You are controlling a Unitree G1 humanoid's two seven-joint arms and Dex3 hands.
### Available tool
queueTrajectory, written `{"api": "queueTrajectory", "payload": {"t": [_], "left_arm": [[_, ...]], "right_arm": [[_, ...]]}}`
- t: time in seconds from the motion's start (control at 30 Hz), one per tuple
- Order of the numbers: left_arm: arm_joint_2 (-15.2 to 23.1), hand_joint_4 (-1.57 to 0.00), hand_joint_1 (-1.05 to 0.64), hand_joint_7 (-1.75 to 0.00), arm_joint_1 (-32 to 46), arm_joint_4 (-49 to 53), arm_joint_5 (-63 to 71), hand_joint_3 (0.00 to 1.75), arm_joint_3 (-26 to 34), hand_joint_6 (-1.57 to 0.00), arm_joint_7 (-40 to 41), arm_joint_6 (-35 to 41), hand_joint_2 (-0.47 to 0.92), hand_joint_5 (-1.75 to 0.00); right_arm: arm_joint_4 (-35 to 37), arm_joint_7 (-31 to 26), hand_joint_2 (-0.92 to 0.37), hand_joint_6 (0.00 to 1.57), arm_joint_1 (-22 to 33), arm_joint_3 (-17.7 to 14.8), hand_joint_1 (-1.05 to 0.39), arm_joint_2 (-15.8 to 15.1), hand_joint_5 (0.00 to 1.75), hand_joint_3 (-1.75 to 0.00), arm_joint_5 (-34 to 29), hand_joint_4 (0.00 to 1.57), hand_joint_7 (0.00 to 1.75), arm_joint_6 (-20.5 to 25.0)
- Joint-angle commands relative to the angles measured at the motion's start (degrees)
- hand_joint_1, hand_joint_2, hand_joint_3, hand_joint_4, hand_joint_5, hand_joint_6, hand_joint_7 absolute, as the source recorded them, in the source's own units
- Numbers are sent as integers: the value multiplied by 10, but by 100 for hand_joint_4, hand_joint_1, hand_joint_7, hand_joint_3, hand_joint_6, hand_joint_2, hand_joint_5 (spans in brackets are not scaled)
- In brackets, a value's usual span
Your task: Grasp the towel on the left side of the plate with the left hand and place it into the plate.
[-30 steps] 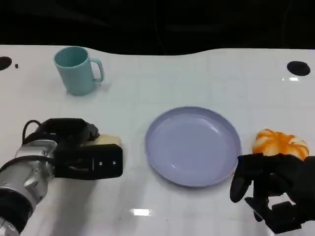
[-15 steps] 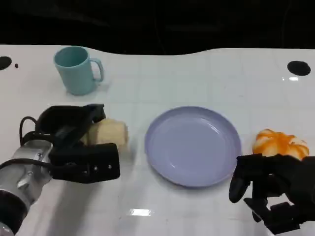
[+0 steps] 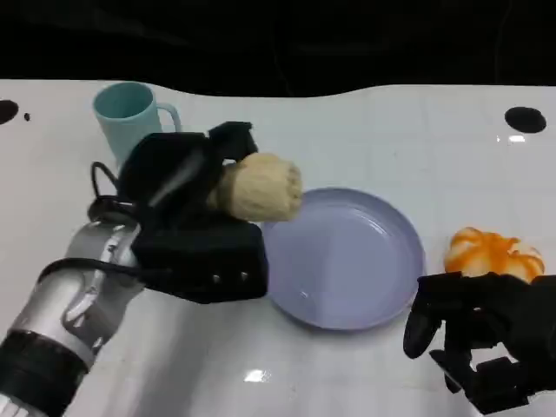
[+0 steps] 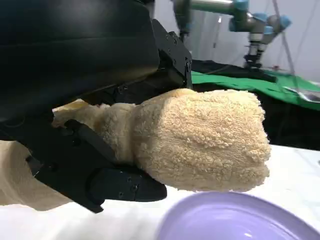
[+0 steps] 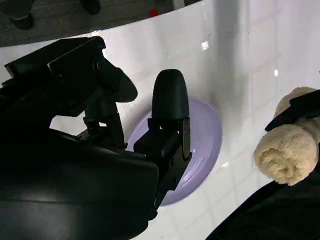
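Note:
My left hand (image 3: pixel 195 221) grips a rolled beige towel (image 3: pixel 259 186) and holds it in the air over the left rim of the lavender plate (image 3: pixel 347 261). In the left wrist view the towel (image 4: pixel 200 140) sits between my black fingers (image 4: pixel 95 170), above the plate's rim (image 4: pixel 240 220). The right wrist view shows the towel (image 5: pixel 290 150) raised beside the plate (image 5: pixel 205 135). My right hand (image 3: pixel 482 334) hovers over the table's lower right, fingers curled, with nothing in it.
A teal mug (image 3: pixel 130 117) stands at the back left, behind my left hand. An orange-and-white object (image 3: pixel 493 252) lies to the right of the plate, just beyond my right hand. Black round marks (image 3: pixel 526 120) sit near the table's far edge.
My left hand has lifted the towel off the table and carried it up and to the right, to the plate's left rim. The right hand has stayed put.

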Motion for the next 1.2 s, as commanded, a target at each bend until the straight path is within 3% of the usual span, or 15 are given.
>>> {"api": "queueTrajectory", "payload": {"t": [0.03,0.43,0.6,0.67,0.7,0.77,0.8,0.83,0.87,0.9,0.93,1.03,1.2], "left_arm": [[-19,-87,-21,-174,6,-27,8,92,-6,-62,-11,19,54,-175],[-80,-89,-19,-175,-11,-36,23,99,-53,-63,-63,46,49,-175],[-102,-88,-19,-167,-26,-20,36,84,-72,-64,-98,79,57,-175],[-107,-86,-19,-120,-27,-19,35,77,-74,-78,-111,89,60,-175],[-110,-86,-19,-110,-27,-19,33,77,-75,-81,-118,95,61,-175],[-113,-78,-19,-61,-27,-18,30,65,-77,-91,-132,103,66,-171],[-110,-72,-19,-44,-27,-17,28,56,-79,-93,-141,102,71,-167],[-106,-62,-24,-23,-27,-17,27,38,-81,-83,-150,99,81,-148],[-102,-57,-27,-12,-27,-19,29,28,-83,-76,-161,101,86,-137],[-99,-51,-33,-6,-27,-23,33,23,-86,-62,-172,105,89,-125],[-97,-43,-41,-3,-27,-26,35,22,-88,-46,-179,109,91,-95],[-94,-25,-56,0,-23,-35,41,18,-89,-25,-182,115,92,-55],[-90,-12,-66,0,-18,-42,46,14,-89,-20,-181,115,92,-45]], "right_arm": [[-1,-1,-59,69,-2,1,3,-4,168,-104,-3,70,144,-1],[-5,-2,-58,69,-1,2,3,-5,168,-105,-3,70,144,1],[-5,-1,-58,68,-1,3,2,-8,169,-106,-5,70,143,-4],[-5,-2,-58,69,-1,4,2,-7,169,-106,-5,70,143,-2],[-6,-2,-58,69,-1,3,2,-6,169,-106,-4,70,143,-1],[-6,-1,-58,69,-1,3,2,-6,169,-107,-3,70,143,-2],[-6,-1,-58,69,-1,4,2,-6,169,-107,-3,70,143,-3],[-6,0,-57,69,-1,4,2,-7,168,-107,-4,70,142,-3],[-7,1,-57,69,-2,5,2,-8,167,-108,-4,70,142,-3],[-8,1,-57,69,-2,4,2,-9,167,-108,-4,70,142,-1],[-9,1,-57,69,-2,4,2,-9,167,-108,-3,70,142,1],[-9,2,-57,68,-1,1,2,-9,167,-107,-1,70,142,0],[-10,2,-58,68,-1,-1,2,-11,167,-106,0,70,142,4]]}}
